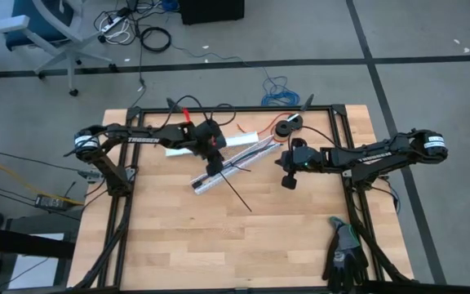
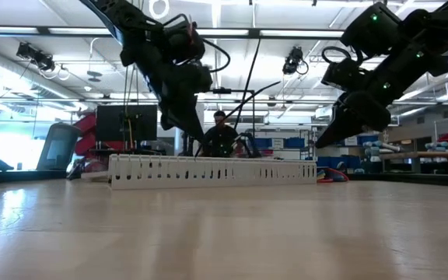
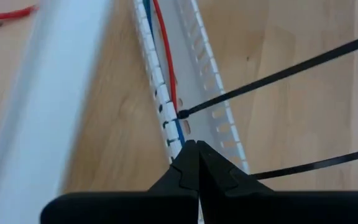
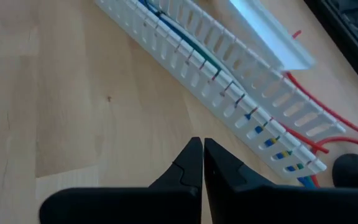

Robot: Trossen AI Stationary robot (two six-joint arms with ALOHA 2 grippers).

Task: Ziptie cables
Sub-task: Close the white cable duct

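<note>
From where I stand, the left gripper hangs over the slotted white cable duct with its fingers pinched fully together and nothing visibly between them; the tips sit just above the duct's near wall. The cables, red and blue strands here, lie inside the duct's channel, running away from those fingertips along its length. A black zip tie is already threaded around them just ahead of the fingertips, its tail sticking out sideways over the wood, and a second black strip lies closer beside the fingers. The right gripper hovers over bare table on the near side of the duct, also closed tight and empty, with the coloured wires visible through the slots ahead of it. To cinch the tie well, I'd judge one gripper must open and take the free tail close to the tie's head, pulling straight along the strip, while the other steadies the duct so it doesn't slide. Pulling at an angle risks dragging the wires out of the channel.
</note>
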